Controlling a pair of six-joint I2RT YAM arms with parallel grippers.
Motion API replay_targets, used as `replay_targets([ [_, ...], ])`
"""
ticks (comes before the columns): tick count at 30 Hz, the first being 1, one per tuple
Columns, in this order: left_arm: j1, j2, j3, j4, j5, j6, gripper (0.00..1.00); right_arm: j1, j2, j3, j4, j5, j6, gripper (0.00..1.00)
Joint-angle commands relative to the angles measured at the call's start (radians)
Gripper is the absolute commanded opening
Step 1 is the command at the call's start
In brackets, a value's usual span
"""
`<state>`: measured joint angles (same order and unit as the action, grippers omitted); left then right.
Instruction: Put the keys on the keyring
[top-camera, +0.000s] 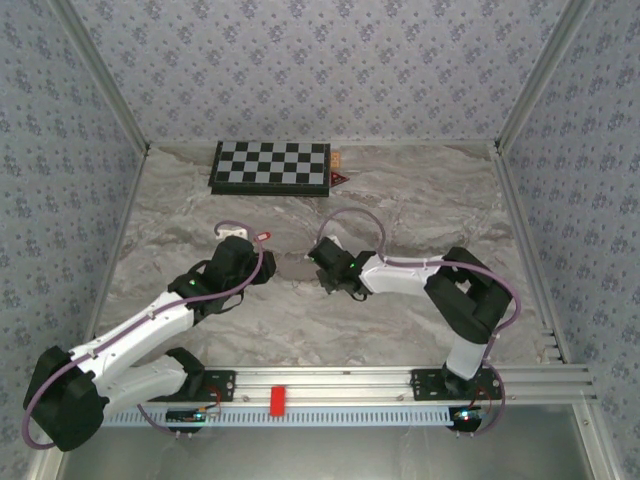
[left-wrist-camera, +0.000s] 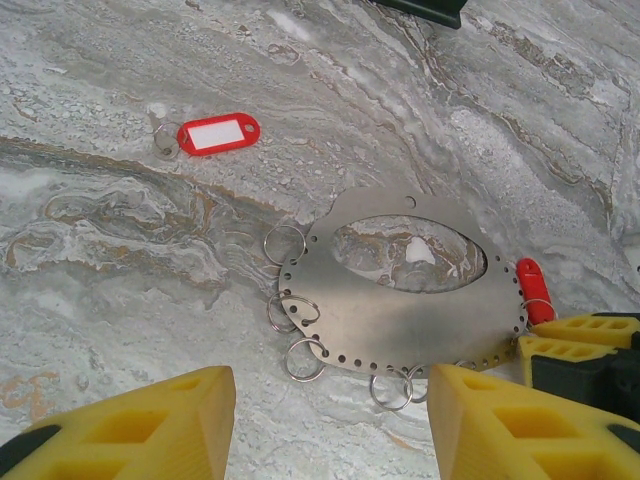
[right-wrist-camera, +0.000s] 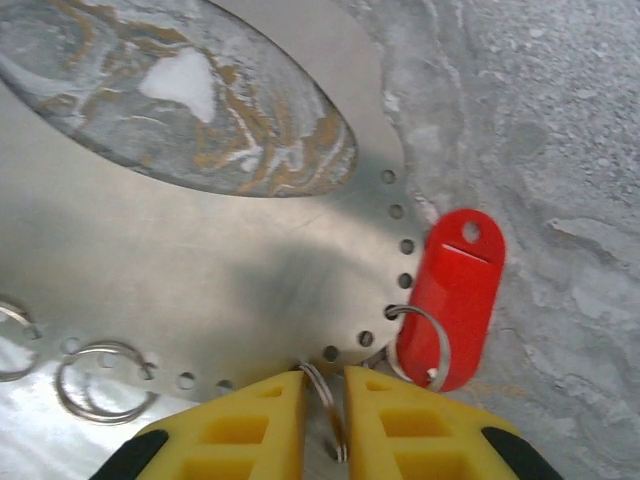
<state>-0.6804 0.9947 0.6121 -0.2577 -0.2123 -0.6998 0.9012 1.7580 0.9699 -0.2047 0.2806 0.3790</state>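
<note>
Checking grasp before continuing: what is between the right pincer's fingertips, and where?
A split ring on the plate's rim, its wire between the right pincer's still-open fingertips.

Keyring (left-wrist-camera: 400, 320): flat silvery oval plate with an oval cutout and a perforated rim, lying flat on the tabletop (left-wrist-camera: 100, 300). Split rings (left-wrist-camera: 303, 358) hang along its edge. First key (left-wrist-camera: 218, 134): red tag with white label, well apart. Second key (right-wrist-camera: 458, 290): plain red tag just beside the rim, its ring overlapping a rim hole.

Red key tag (right-wrist-camera: 455, 290), silvery ring (right-wrist-camera: 325, 390) and plate (right-wrist-camera: 200, 260), yellow fingers (right-wrist-camera: 230, 430) — grey-tan marbled table (right-wrist-camera: 560, 120); black-and-white checkerboard (top-camera: 270, 165).
</note>
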Motion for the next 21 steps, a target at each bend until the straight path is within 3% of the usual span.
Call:
replay_targets([
  [1, 0.007, -0.02, -0.004, 0.009, 0.013, -0.005, 0.53, -0.007, 0.008, -0.012, -0.018, 0.013, -0.009, 0.16],
  [7, 0.008, -0.02, -0.004, 0.009, 0.013, -0.006, 0.53, -0.005, -0.018, -0.02, -0.009, 0.02, -0.004, 0.0],
  [21, 0.007, -0.024, 0.0, 0.026, 0.021, 0.0, 0.54, -0.016, -0.221, -0.111, 0.101, -0.055, -0.045, 0.0],
])
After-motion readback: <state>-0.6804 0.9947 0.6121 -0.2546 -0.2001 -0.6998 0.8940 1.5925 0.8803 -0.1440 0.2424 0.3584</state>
